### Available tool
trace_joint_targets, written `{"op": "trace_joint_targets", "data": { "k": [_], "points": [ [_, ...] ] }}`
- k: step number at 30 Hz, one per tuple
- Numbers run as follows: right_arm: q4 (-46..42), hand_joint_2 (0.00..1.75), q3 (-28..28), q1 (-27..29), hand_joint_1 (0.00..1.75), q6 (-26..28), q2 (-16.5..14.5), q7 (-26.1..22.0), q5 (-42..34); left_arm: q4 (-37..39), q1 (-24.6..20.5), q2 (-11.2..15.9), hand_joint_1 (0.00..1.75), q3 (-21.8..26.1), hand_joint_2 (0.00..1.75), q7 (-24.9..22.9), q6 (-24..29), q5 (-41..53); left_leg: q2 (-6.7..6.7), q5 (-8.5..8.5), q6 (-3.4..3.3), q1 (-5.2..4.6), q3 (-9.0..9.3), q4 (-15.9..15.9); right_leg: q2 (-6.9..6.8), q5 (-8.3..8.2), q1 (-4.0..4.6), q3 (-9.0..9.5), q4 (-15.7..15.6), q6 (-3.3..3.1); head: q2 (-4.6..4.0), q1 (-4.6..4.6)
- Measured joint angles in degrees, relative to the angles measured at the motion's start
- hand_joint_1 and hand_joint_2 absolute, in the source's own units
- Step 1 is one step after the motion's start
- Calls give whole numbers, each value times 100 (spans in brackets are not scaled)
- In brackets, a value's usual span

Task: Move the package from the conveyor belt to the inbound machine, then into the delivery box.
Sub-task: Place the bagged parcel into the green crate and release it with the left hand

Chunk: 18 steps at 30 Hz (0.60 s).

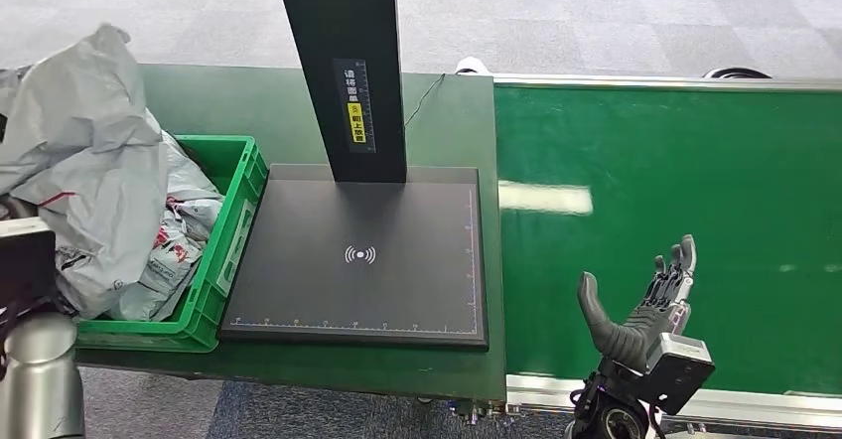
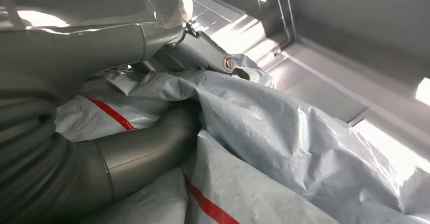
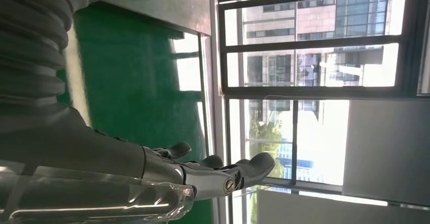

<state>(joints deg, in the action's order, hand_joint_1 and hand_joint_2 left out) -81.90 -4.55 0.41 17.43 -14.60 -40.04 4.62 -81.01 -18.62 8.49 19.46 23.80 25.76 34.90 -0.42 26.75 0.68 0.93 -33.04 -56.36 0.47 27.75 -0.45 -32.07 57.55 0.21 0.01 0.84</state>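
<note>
Right robot hand point(image 1: 650, 305) is up over the near edge of the green conveyor belt point(image 1: 695, 211), fingers straight and spread, thumb out to the side, nothing in it. Right wrist view matches: fingers point(image 3: 218, 171) extended, belt point(image 3: 137, 77) behind them, windows beyond

Left robot hand point(image 2: 167, 127) sits against a grey plastic package point(image 2: 263, 127) with red stripes. In the left wrist view the thumb is pressed under a fold of the film and a finger lies over the top of the bag, so it looks like a grip on the package; the rest of the fingers are hidden by the plastic. In the head view the left arm point(image 1: 40, 379) comes in at the lower left corner, right beside the crate

Package point(image 1: 84, 151) is held up in the left hand over the green delivery box point(image 1: 230, 220) at the left end of the tabletop point(image 1: 298, 111), crumpled, above the other grey bags point(image 1: 179, 240)

Inbound machine: black scan plate point(image 1: 357, 260) with a wireless symbol in the middle, just right of the box, touching or nearly touching it, black post point(image 1: 343, 62) rising from its far edge. Belt surface is bare green with a light reflection on it
</note>
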Motion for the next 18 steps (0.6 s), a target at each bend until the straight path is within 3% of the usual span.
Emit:
{"op": "trace_joint_targets", "data": {
  "k": [10, 18],
  "points": [
    [104, 175, 32, -116, 0, -46, -9, 0, 45, 2504, -1992, 338, 174, -414, 175, -737, -98, 1451, -8, -5, 3, 1, 1, -1, -1, -5, 1, 3, 2, 0, -1, 0],
    [172, 175, 40, -145, 0, -62, -22, 0, 97, 3877, -2767, 437, 175, -706, 175, -1107, -91, 1879, -4, -4, 3, 1, -1, -1, 1, -5, 1, -1, 2, 0, -1, 0]
  ]
}}
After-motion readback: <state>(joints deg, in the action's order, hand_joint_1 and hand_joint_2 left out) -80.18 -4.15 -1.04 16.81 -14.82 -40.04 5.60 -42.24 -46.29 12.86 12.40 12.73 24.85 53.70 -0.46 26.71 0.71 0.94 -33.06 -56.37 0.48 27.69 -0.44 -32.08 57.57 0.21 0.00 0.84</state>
